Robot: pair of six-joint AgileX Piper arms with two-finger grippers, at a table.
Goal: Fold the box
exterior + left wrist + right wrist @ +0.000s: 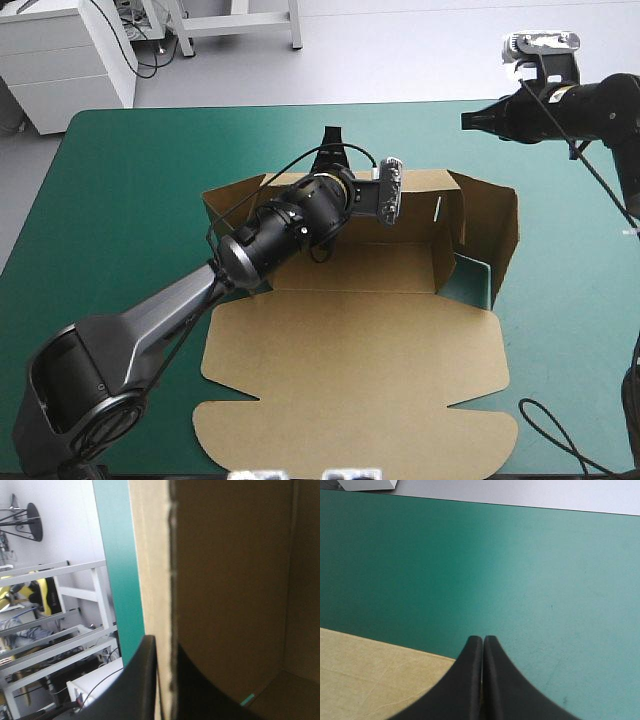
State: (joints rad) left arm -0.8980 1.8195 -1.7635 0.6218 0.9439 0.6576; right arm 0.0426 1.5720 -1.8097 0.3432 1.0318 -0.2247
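Note:
The brown box (350, 380) lies mid-table, its lid flat toward the near edge and its far walls raised. Over the tray reaches my left gripper (333, 150), at the top edge of the back wall (425, 190). In the left wrist view the left gripper (162, 646) has one black finger on each side of the box wall (230, 580), shut on it. My right gripper (470, 121) hangs shut above the table's far right, apart from the box. The right wrist view shows the right gripper (483, 639) as one pointed arch over the teal-green cover, a piece of the box (370, 680) beside it.
The box's right side wall (495, 230) stands raised and leans outward. Bare teal-green cover (130, 180) surrounds the box on the left, far and right sides. A white cabinet (60, 60) stands beyond the far left corner.

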